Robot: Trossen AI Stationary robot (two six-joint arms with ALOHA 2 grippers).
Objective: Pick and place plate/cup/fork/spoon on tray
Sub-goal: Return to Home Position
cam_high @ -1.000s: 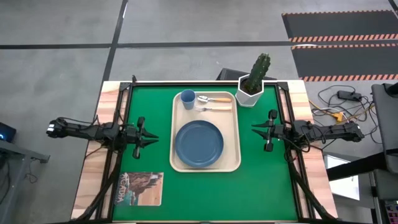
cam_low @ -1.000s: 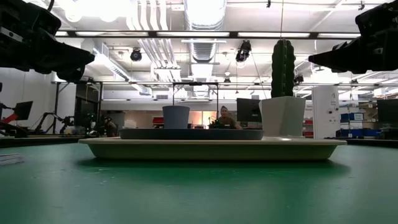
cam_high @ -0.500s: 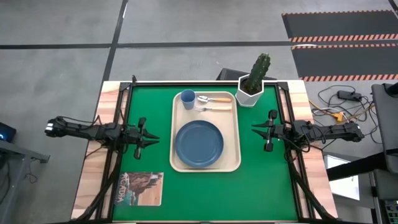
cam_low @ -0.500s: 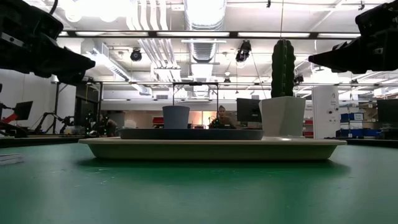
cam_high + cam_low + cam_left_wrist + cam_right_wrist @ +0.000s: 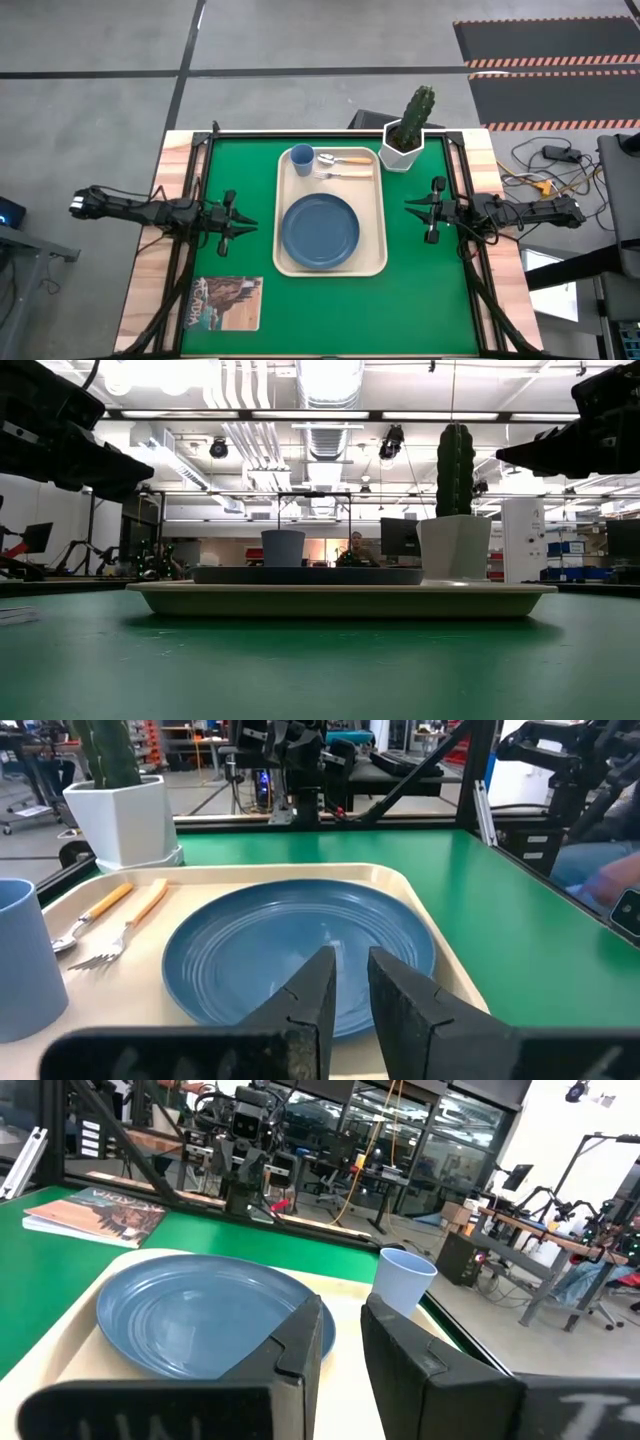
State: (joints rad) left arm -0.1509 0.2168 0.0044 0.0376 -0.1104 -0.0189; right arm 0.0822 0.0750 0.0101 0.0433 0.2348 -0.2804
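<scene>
The cream tray (image 5: 380, 262) lies mid-table. On it rest the dark blue plate (image 5: 320, 231) at its near half, the small blue cup (image 5: 301, 158) at its far left corner, and beside the cup the spoon (image 5: 345, 159) and the fork (image 5: 340, 174), both lying flat. My left gripper (image 5: 243, 226) hovers left of the tray, shut and empty, pointing at the plate (image 5: 260, 950). My right gripper (image 5: 410, 208) hovers right of the tray, shut and empty, also facing the plate (image 5: 190, 1315).
A white hexagonal pot with a cactus (image 5: 404, 150) stands just off the tray's far right corner. A picture-covered booklet (image 5: 225, 302) lies at the near left. Green mat shows on both sides of the tray and along the near edge.
My left gripper has sunk a little, still shut. The things on the tray and my right gripper have kept still.
</scene>
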